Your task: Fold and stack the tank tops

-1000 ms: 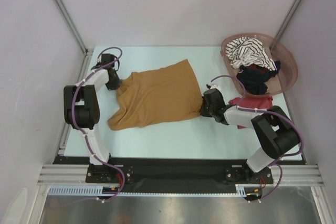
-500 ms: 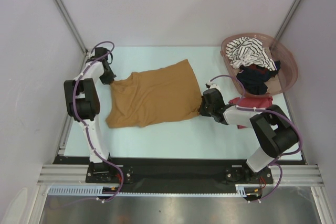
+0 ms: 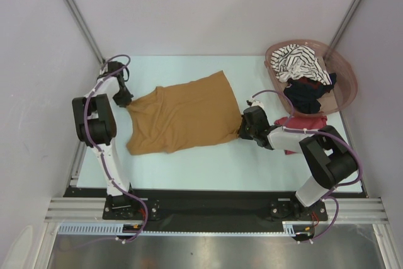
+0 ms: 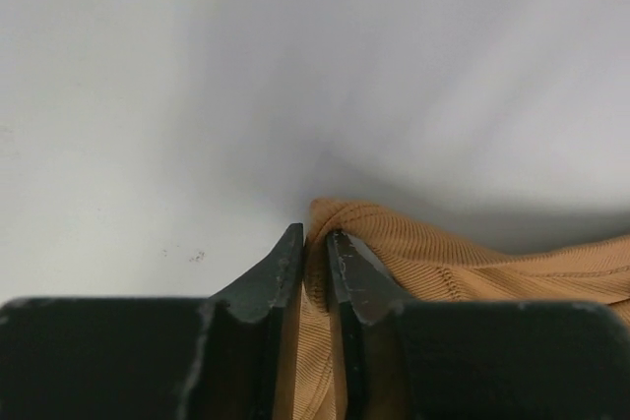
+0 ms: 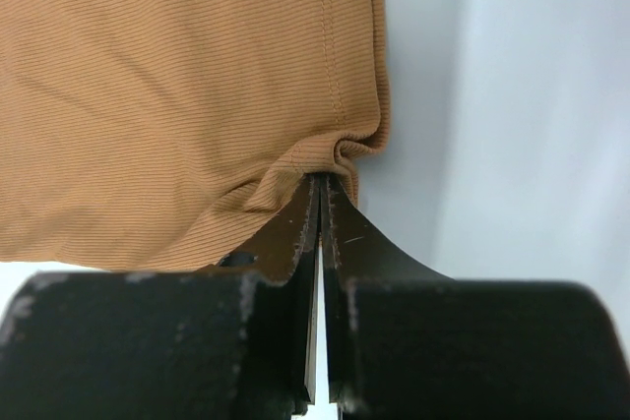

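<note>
The mustard-brown tank top (image 3: 182, 118) lies spread across the middle of the table, stretched between both arms. My left gripper (image 3: 126, 101) is at its left corner. In the left wrist view the jaws stand narrowly apart with a fold of the ribbed cloth (image 4: 443, 263) pinched between the fingers (image 4: 281, 268). My right gripper (image 5: 322, 184) is shut on the hem corner at the garment's right edge (image 3: 242, 127). A dark red tank top (image 3: 302, 121) lies under the right arm. The striped one (image 3: 302, 61) and the black one (image 3: 305, 92) sit in the basket.
The pinkish-brown oval basket (image 3: 343, 70) stands at the back right corner of the table. Grey walls and metal posts close in the left, right and back sides. The arm bases sit on the rail at the near edge.
My left arm has moved left, drawing the tank top's left corner outward and flattening the cloth. Its jaws have parted slightly. The right arm has stayed put.
</note>
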Available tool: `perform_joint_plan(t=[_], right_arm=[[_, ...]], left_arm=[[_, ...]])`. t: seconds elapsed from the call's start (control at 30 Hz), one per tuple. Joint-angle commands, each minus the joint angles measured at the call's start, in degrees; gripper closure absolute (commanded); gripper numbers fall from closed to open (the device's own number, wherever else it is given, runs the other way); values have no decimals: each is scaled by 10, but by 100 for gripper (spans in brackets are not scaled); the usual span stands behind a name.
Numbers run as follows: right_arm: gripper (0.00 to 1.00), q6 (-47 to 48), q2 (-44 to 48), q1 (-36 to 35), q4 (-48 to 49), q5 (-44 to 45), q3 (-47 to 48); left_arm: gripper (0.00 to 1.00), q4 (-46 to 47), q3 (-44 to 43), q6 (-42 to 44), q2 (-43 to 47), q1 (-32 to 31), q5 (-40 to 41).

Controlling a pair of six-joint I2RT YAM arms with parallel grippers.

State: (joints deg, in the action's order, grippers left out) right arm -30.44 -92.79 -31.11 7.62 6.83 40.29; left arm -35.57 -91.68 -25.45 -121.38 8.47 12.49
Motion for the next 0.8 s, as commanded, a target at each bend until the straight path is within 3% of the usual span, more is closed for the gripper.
perform_joint_plan(t=[0.0,0.03,0.07,0.1,0.17,0.27,0.4,0.53,0.6,0.77], right_arm=[[100,-2,-45,-8,-85,-16,-29],[100,-2,-43,-7,-85,-16,-29],[100,-2,-42,-7,-86,-16,-29],[100,-3,-42,-8,-86,-16,-31],[100,-3,-37,-8,-85,-16,-31],[95,-2,-27,-8,-83,-16,-35],[77,-2,-2,-7,-81,-30,-43],[68,-4,32,-7,-90,-26,-43],[57,-6,52,-8,-105,-14,-45],[41,-14,93,-3,-133,12,-54]], left_arm=[[80,-5,-26,-4,23,12,14],[73,-11,-32,-2,21,12,11],[43,-13,-39,-1,22,12,11],[28,-13,-36,-4,30,12,20],[11,1,-18,-4,45,12,19],[5,16,7,-6,76,11,21],[5,32,41,-10,120,-1,24],[5,48,79,-20,178,-26,19],[4,58,111,-24,212,-44,15],[4,91,190,-30,266,-80,1]])
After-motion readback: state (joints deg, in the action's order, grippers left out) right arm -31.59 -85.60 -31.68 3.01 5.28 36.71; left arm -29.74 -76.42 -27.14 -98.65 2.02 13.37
